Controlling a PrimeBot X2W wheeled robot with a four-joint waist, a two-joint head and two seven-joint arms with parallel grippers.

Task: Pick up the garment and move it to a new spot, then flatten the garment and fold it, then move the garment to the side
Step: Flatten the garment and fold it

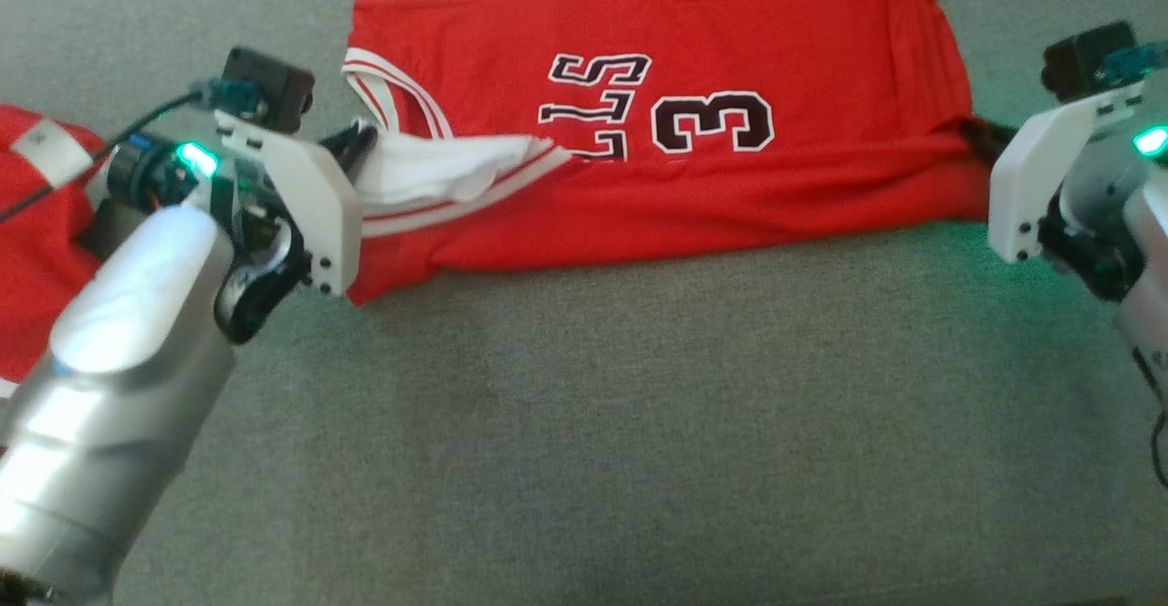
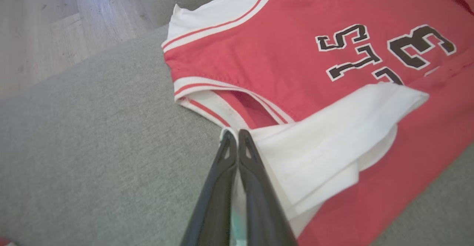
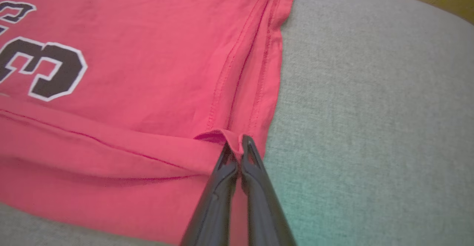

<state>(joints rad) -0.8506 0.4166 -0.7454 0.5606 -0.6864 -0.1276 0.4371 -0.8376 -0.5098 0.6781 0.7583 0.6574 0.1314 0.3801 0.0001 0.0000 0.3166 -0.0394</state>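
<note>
The garment (image 1: pixel 693 195) is a red jersey with white trim and black lettering, lying on a grey cushion, its near edge folded over. My left gripper (image 2: pixel 237 135) is shut on the garment's white trim at its left end (image 2: pixel 333 135). My right gripper (image 3: pixel 239 144) is shut on a pinched red fold at the hem corner of the garment (image 3: pixel 148 90). In the head view the left gripper (image 1: pixel 360 145) sits at the garment's left edge and the right gripper (image 1: pixel 981 136) at its right edge.
The grey cushion (image 1: pixel 639 423) stretches wide in front of the garment. Another red cloth (image 1: pixel 36 223) lies at the far left behind my left arm. Wooden floor (image 2: pixel 55 23) shows beyond the cushion's edge in the left wrist view.
</note>
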